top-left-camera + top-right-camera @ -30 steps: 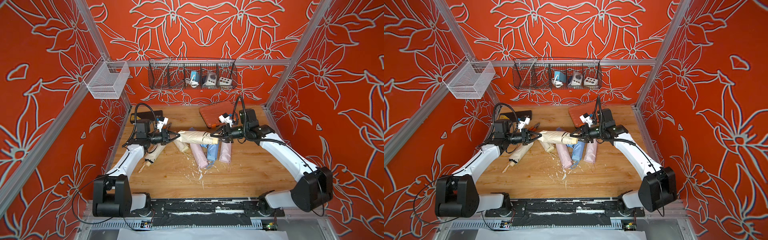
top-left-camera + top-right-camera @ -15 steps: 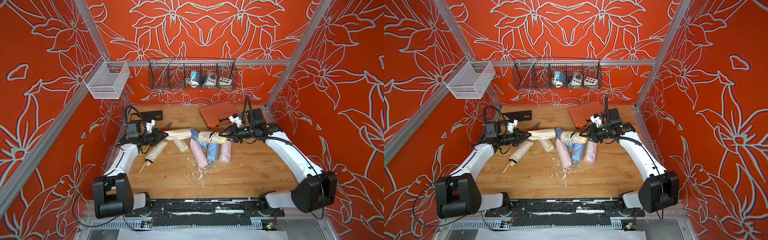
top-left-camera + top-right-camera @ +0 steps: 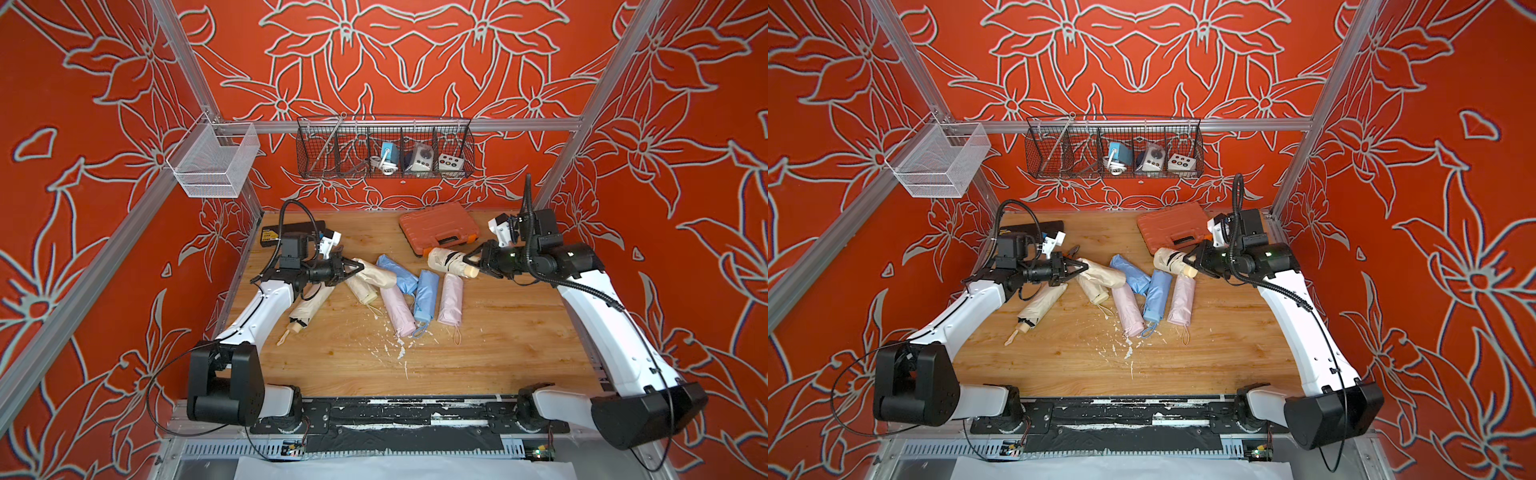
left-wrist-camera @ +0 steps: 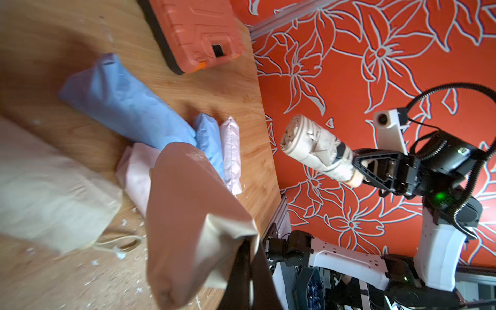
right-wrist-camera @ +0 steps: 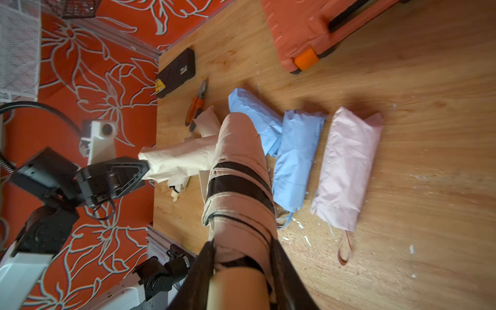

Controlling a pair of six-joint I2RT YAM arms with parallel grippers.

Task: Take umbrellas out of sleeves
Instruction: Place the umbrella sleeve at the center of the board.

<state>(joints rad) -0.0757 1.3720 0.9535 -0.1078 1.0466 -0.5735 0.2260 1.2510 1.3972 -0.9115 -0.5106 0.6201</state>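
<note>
Holding the cream umbrella only by its handle end, the right tool is clamped on it in the air at about 1 o'clock of the desk. The long body sticks out free, so I judge it may tilt, slip out and drop on the orange case at 12 o'clock. The left tool, at 10 o'clock, is pinching one end of the empty cream sleeve. This limp sleeve hangs above the sleeved umbrellas in the middle; released there, it could cover them and spoil the next grasp.
</note>
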